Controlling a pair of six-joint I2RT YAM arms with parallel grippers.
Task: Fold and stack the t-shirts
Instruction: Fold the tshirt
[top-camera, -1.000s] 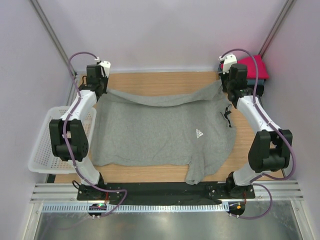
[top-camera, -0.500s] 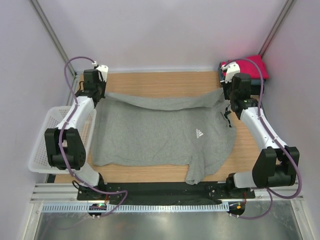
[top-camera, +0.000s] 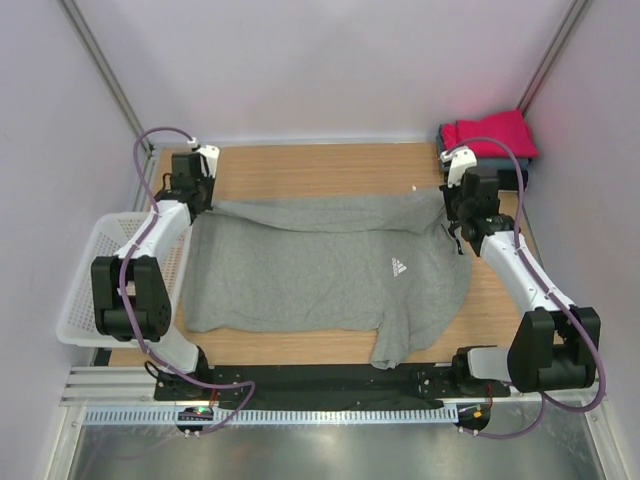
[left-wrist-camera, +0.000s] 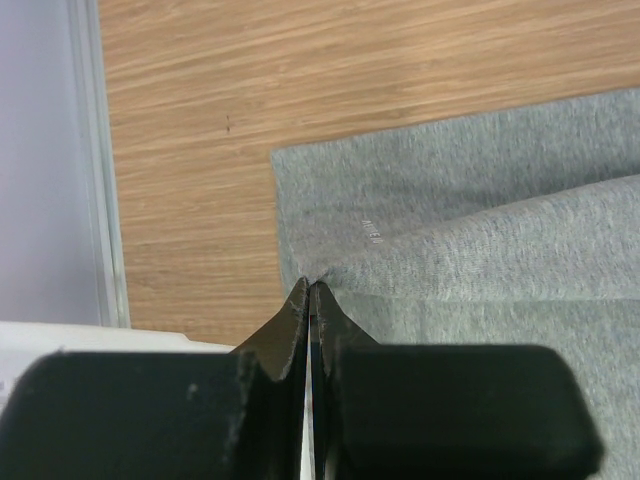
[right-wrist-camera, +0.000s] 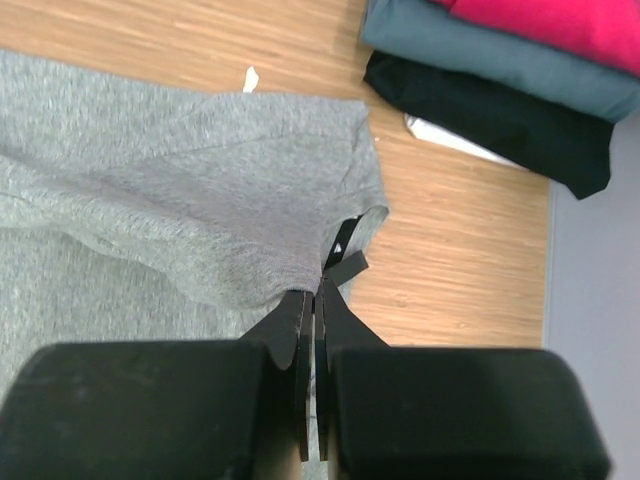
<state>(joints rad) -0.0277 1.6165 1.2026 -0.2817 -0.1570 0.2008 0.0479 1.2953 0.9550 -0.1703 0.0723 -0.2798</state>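
The heather-grey t-shirt (top-camera: 320, 265) lies spread on the wooden table, its small white print (top-camera: 399, 266) facing up and its far edge held up off the rest. My left gripper (top-camera: 199, 201) is shut on the shirt's far-left corner (left-wrist-camera: 330, 230), low over the table. At the far right my right gripper (top-camera: 456, 214) is shut on the shirt's edge beside the dark collar label (right-wrist-camera: 345, 262). Folded magenta-red (right-wrist-camera: 560, 22), slate-blue (right-wrist-camera: 480, 52) and black (right-wrist-camera: 490, 105) t-shirts sit stacked in the far right corner (top-camera: 490, 135).
A white mesh basket (top-camera: 85, 290) hangs off the table's left edge beside the left arm. A small white scrap (right-wrist-camera: 250, 77) lies on the wood just beyond the grey shirt. Grey walls close in the far, left and right sides.
Both grippers have come down and toward me with the shirt's far edge. That edge sagged between them before; it still does.
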